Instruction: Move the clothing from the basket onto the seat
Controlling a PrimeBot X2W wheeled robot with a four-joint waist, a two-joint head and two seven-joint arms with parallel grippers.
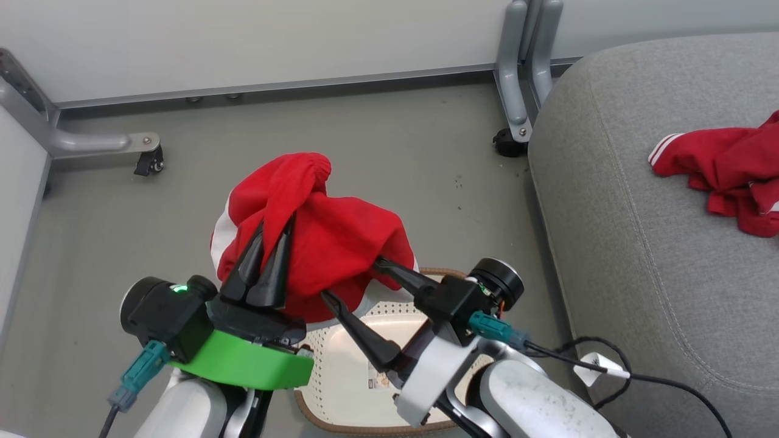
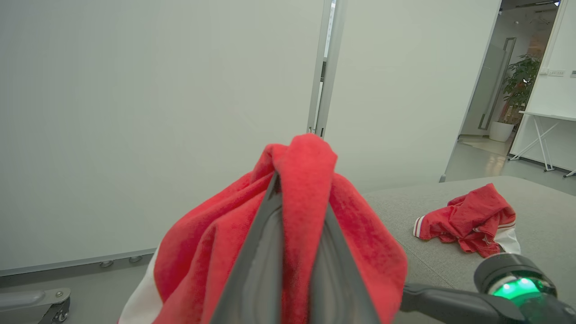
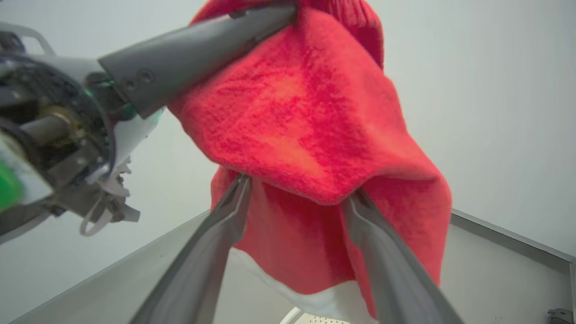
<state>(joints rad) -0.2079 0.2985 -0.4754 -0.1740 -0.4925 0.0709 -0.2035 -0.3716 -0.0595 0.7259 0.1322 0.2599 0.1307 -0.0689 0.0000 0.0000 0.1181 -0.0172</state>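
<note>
clothing (image 1: 347, 237) hangs above the basket (image 1: 344, 368), pinched by the left end effector (image 1: 277, 224), its lower fold over the tips of the wide right end effector (image 1: 350, 280).

Pale, plain wall panels (image 1: 243, 42) stand on grey metal feet (image 1: 91, 143) with small black castors (image 1: 149, 164), on a dull grey-green floor (image 1: 389, 158). A narrow seam (image 2: 325, 67) splits two panels. Past an opening, a bright room holds a leafy plant (image 2: 522, 85) in a white pot (image 2: 500, 131) and a white table (image 2: 546, 116). The light is even.
</note>
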